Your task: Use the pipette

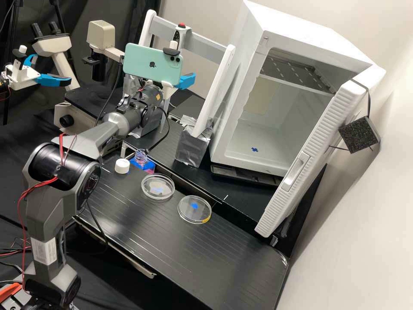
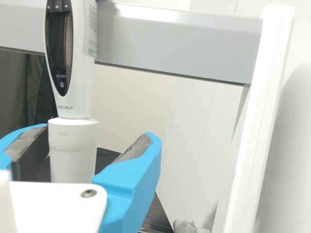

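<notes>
Pipette (image 2: 85,87): located at the grey crossbar (image 2: 184,48) of the white-posted stand, where it seemed to hang; its lower white collar (image 2: 73,150) lay between the finger lines, nearer one finger than the other.
Hand (image 2: 95,133): blue fingers (image 2: 129,174) shut, one to each side of the collar; the grip had been made.
Pickup step: judged to be the grasp, with the pipette gripped but not yet taken from the stand.
Collar grip: the next move called for freeing the pipette from the stand.
Caution: pulling off-centre could push the pipette sideways or twist it.
Long axis: close to vertical, running up across the crossbar.
Pointing: red button (image 1: 182,26) uppermost, dispensing end directed downward; the lowest part was hidden from where I stood.
Bench (image 1: 180,249): two clear dishes (image 1: 165,189) and a white cap (image 1: 122,166) rested on top, with a bottle (image 1: 141,157) beside the cap.
</notes>
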Tool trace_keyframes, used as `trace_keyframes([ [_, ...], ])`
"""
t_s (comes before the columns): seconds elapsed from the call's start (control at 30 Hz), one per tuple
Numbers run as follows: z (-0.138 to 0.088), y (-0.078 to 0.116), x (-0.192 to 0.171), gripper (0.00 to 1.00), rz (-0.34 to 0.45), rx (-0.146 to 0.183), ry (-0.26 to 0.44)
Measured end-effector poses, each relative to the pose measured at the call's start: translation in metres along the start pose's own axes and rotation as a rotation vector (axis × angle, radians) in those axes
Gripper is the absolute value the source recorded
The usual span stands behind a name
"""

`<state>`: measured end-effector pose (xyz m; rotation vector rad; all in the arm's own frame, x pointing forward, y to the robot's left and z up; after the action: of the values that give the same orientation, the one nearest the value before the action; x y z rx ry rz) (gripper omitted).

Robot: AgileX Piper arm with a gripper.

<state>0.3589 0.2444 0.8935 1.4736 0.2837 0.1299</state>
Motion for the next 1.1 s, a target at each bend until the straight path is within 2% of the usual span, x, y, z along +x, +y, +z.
trace_keyframes([
  [0.3,-0.002,-0.001,0.0,0.0,-0.003,0.004,0.003],
  [0.77,-0.012,0.003,-0.007,0.0,0.008,-0.039,0.028],
  [0.93,-0.012,0.003,-0.007,0.0,0.01,-0.021,0.026],
  [1.1,-0.013,0.003,-0.007,0.0,0.01,-0.022,0.024],
])
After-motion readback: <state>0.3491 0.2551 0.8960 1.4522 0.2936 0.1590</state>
